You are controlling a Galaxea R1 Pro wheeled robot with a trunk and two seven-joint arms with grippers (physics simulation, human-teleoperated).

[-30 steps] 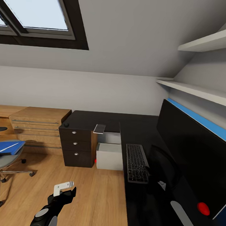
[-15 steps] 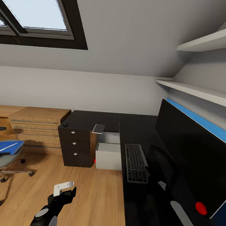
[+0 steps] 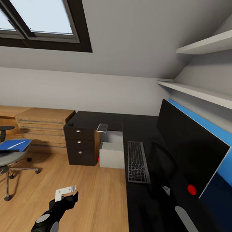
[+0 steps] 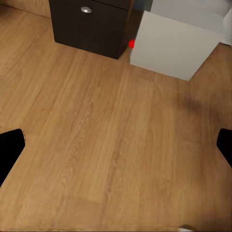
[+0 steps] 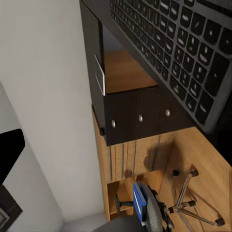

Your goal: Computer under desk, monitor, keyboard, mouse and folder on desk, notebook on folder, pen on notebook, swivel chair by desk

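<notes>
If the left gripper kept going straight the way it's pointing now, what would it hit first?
Probably the light wood floor: the left gripper looks down on bare boards. The boxy light grey computer sits farther ahead, though depth is hard to judge.

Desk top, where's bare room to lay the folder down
On the desk, the far corner beyond the keyboard and left of the monitor is bare. Between keyboard and monitor it is crowded, the round base there.

Left gripper (image 3: 67, 193) hangs low with jaws spread wide, holding nothing.
</notes>
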